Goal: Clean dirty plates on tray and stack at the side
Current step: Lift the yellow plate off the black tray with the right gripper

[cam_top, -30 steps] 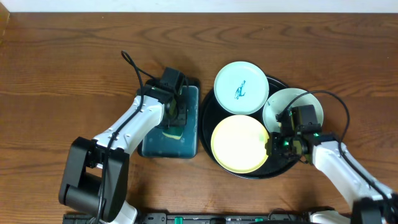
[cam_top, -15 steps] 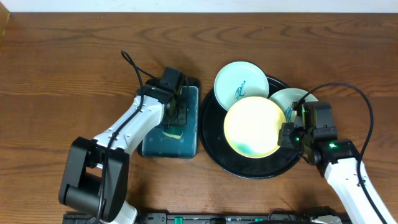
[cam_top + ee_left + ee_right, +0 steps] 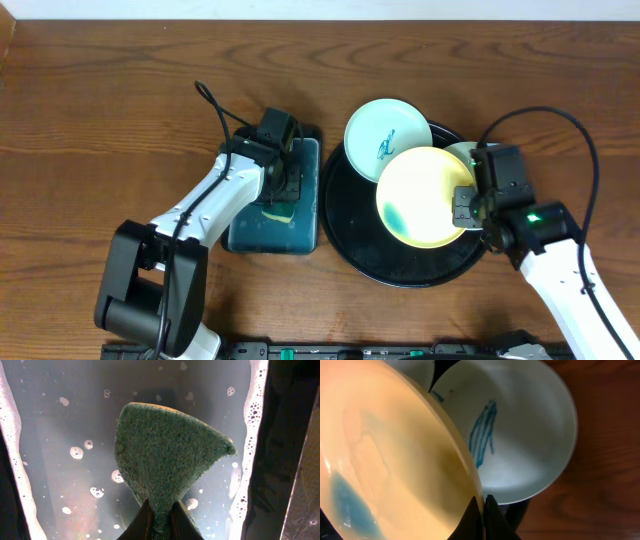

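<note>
Overhead: right end effector clamped on yellow plate rim, seemingly tilted above tray; left end effector pinching sponge.

Green sponge over soapy teal tray.

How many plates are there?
3. A scribbled plate at the tray's far edge; the yellow plate, tilted in the right gripper above the tray; a third plate mostly hidden behind it, at the tray's right.
</note>
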{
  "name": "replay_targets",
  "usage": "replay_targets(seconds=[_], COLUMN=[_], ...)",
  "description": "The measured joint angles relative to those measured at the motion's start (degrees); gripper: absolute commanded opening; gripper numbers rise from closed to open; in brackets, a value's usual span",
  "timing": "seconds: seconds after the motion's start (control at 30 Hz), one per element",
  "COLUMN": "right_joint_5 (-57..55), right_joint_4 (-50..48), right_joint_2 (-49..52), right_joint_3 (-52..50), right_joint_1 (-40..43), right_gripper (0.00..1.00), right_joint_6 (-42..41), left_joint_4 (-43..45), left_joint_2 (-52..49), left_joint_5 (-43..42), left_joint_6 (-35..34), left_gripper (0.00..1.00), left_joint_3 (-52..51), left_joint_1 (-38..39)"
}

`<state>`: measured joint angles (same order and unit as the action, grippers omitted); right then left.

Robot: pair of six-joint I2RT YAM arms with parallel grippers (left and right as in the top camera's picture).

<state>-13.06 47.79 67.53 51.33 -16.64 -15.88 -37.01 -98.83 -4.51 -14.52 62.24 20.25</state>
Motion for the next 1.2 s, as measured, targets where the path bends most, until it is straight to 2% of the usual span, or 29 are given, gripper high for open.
replay_targets(seconds=[0.53, 0.93, 1.2], right_joint_5=[-25.09, -39.10, -45.62], right_joint_4=[-4.57, -13.81, -14.78], right_joint_2=[7.89, 12.83, 12.83], right_joint_3=[1.99, 2.10, 2.10], right_joint_1=[-18.84, -31.08, -34.05], right_gripper=[0.01, 0.01, 0.01], right_joint_6=[0.68, 13.35, 16.13], left_joint_4=[0.02, 0.04, 0.04], left_joint_2=[0.00, 0.00, 0.00], left_joint_5=[0.00, 0.00, 0.00], left_joint_6=[0.00, 0.00, 0.02], left_gripper=[0.08, 0.08, 0.08], left_joint_3=[0.02, 0.00, 0.00], left_joint_1=[0.00, 0.00, 0.00])
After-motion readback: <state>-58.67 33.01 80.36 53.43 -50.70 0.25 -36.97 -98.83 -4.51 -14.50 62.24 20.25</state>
